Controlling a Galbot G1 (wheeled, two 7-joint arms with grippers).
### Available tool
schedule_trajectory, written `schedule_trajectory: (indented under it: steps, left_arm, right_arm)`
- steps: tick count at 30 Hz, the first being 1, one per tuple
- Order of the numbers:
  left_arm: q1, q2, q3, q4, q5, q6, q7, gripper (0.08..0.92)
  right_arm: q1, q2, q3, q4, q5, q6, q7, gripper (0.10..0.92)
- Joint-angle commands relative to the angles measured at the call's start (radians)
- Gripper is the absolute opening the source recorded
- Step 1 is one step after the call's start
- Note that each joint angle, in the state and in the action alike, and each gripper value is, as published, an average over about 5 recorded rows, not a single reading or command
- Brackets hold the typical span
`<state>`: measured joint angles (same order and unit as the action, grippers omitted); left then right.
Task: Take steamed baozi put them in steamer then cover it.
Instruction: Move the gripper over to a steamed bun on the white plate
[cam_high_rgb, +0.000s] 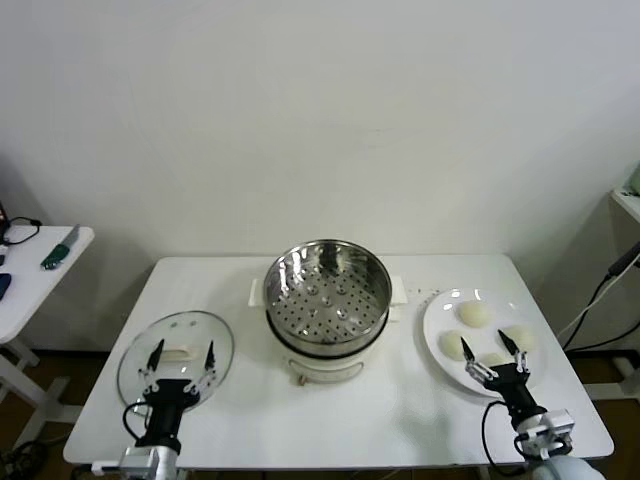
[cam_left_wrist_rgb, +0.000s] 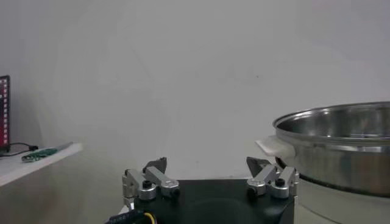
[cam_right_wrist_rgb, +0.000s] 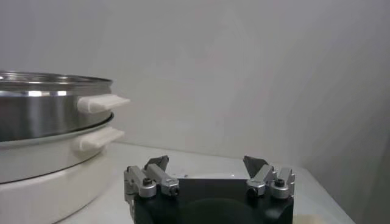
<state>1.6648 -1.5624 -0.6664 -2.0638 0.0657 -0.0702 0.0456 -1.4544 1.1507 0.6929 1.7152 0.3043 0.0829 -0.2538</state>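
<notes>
Steamed baozi (cam_high_rgb: 472, 314) on white plate (cam_high_rgb: 433, 330), right of steamer (cam_high_rgb: 327, 290). Likely soft, light, easy to dent; take one across middle, gentle squeeze. Round, no long axis. Right gripper (cam_high_rgb: 491, 349) over plate, fingers spread, holds nothing. Left gripper (cam_high_rgb: 182, 357) over cover (cam_high_rgb: 176, 350), fingers spread. Cover lies flat, handle up; glass, likely fragile, slippery.
</notes>
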Motion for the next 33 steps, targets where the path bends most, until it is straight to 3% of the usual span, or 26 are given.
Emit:
schedule_trajectory:
  steps: [1, 8, 15, 24, 33]
  left_arm:
    - [-0.004, 0.004, 0.003, -0.011, 0.018, 0.035, -0.027, 0.823]
    - [0.013, 0.014, 0.013, -0.030, 0.019, 0.032, -0.029, 0.823]
    - [0.026, 0.017, 0.020, -0.036, 0.000, 0.033, -0.037, 0.823]
    - [0.024, 0.028, 0.020, -0.041, -0.034, 0.053, -0.060, 0.823]
    - [-0.006, 0.031, 0.021, -0.032, -0.039, 0.071, -0.067, 0.823]
  right_arm:
    - [0.070, -0.138, -0.001, -0.006, -0.083, -0.128, -0.109, 0.823]
    - [0.225, -0.451, -0.067, -0.130, -0.140, -0.226, -0.434, 0.823]
    - [0.537, -0.631, -0.289, -0.349, -0.267, -0.161, -0.730, 0.823]
    - [1.137, -0.664, -0.874, -0.648, -0.420, -0.099, -0.919, 0.823]
    - [1.482, -0.467, -1.234, -0.950, -0.528, 0.019, -0.958, 0.823]
